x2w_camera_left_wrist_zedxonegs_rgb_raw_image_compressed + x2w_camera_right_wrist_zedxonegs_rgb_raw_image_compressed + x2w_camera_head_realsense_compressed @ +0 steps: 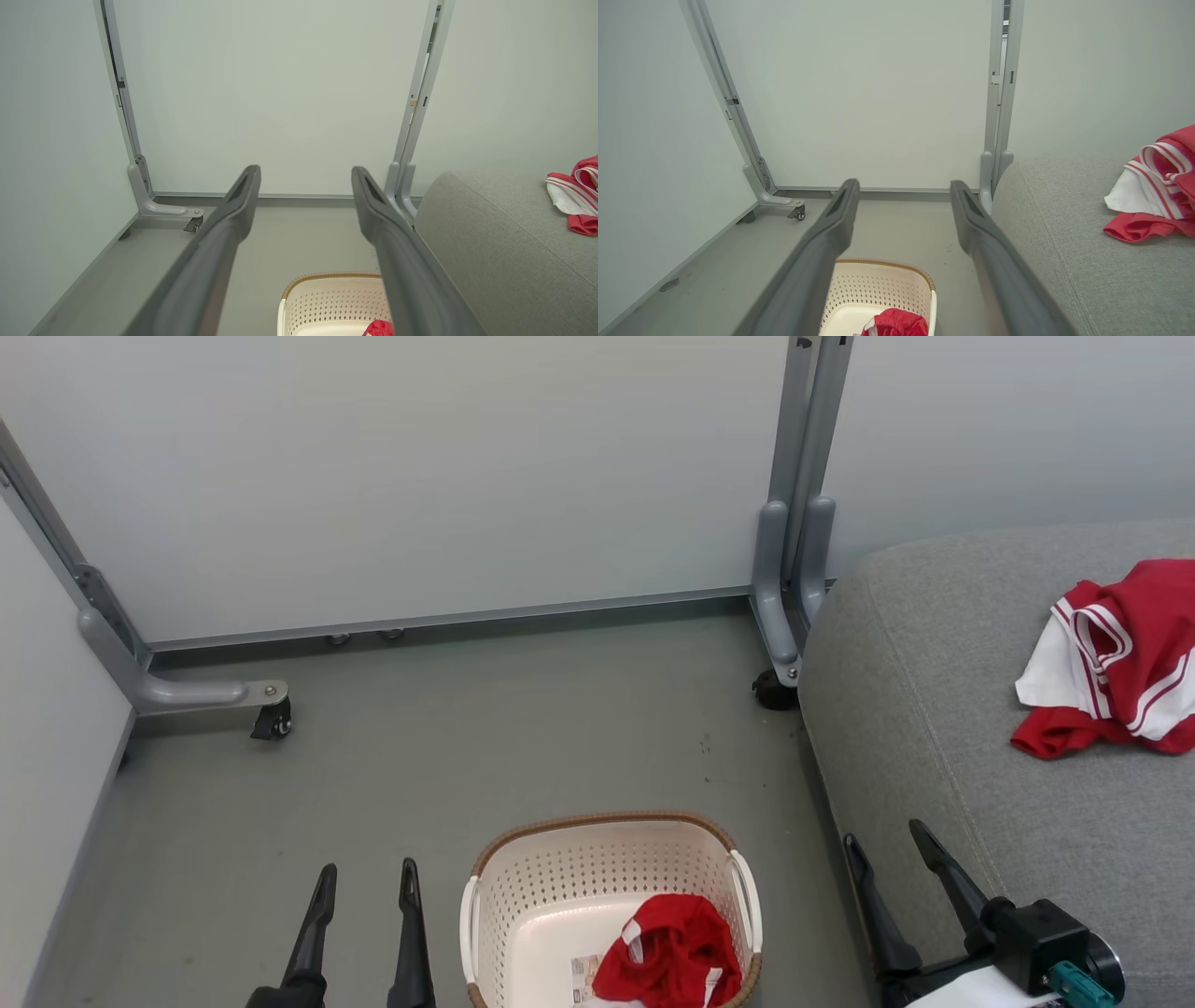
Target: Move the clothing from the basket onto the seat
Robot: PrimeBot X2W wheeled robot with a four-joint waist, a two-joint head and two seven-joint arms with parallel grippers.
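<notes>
Two red garments are lying in separate places as I am looking down from the head camera. One, the bundled garment [674, 952], is sitting crumpled in the basket [597, 877], bunched toward its near right corner. A paper label [584, 978] is showing on the basket's bottom just beside it. The basket is standing on the grey floor [467, 737], between my two hands and just left of the seat [934, 728]. The other, the striped garment [1116, 658], is lying on top of the seat, well apart from the basket. Its white panel and white stripe trim are facing up, and its far side is running out of the picture on the right.

My left hand [367, 868] is hanging to the left of the basket with its fingers spread wide and empty. My right hand [882, 833] is hovering at the seat's front left edge, to the right of the basket, also gaping wide and carrying nothing. Both wrist cameras are showing dark fingers parted, with the basket low in the picture and the striped garment off to the right on the seat.

Behind the basket a pale partition [420, 476] is standing on grey legs, one ending in a small black wheel [273, 719].
</notes>
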